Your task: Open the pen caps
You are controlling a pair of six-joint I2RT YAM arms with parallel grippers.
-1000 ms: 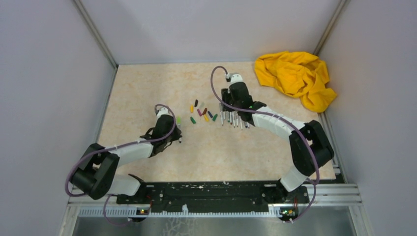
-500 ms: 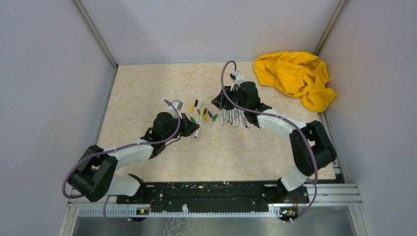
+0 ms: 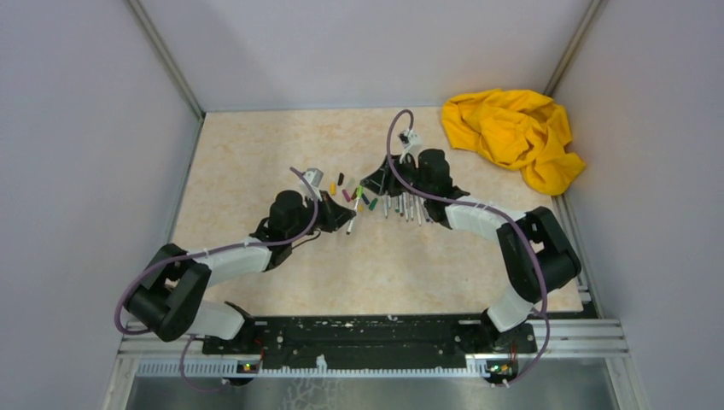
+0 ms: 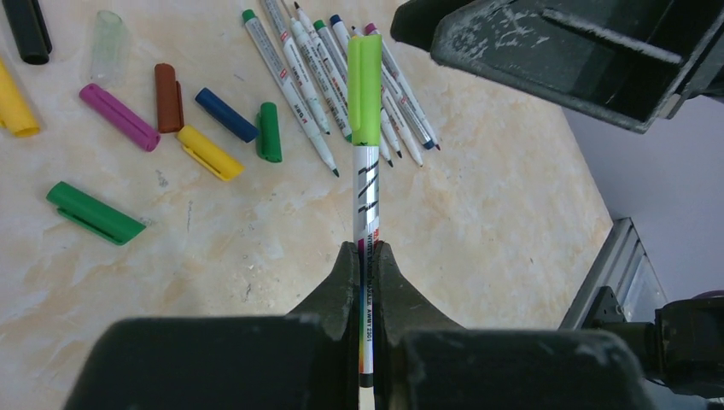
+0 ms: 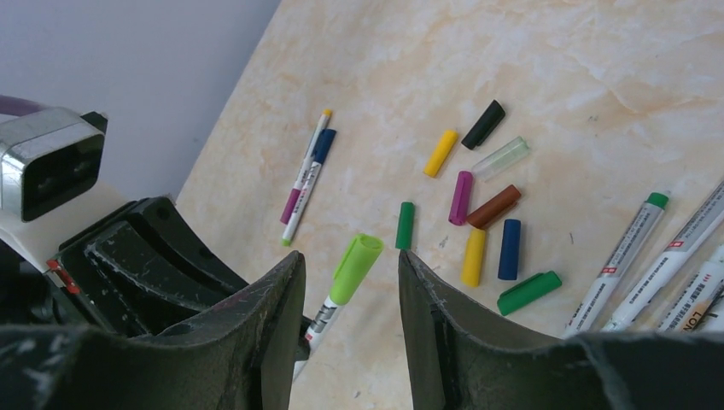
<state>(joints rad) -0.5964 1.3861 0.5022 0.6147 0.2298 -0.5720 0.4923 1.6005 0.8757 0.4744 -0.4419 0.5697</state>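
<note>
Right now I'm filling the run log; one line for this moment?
left tool: shut on pen | lime cap: on pen | right tool: open, beside it | loose caps: on table

I've swung left gripper (image 4: 365,254), clamping a pen (image 4: 366,196), in to centre; right gripper (image 5: 350,256) has turned, fingers apart, facing its lime cap (image 5: 356,268).

The right gripper (image 5: 348,256) has its jaws spread, and a lime cap (image 5: 356,267) stands just beyond their tips, touching neither. The cap sits on a pen (image 5: 323,320) whose barrel drops toward 7 o'clock, to the left gripper (image 5: 196,269). From 12 to 3 o'clock of it lie loose caps (image 5: 473,256): yellow, black, clear, purple, brown, green, blue. Two pens (image 5: 307,175) lie at 11 o'clock, and other pens (image 5: 636,248) at 3.
</note>
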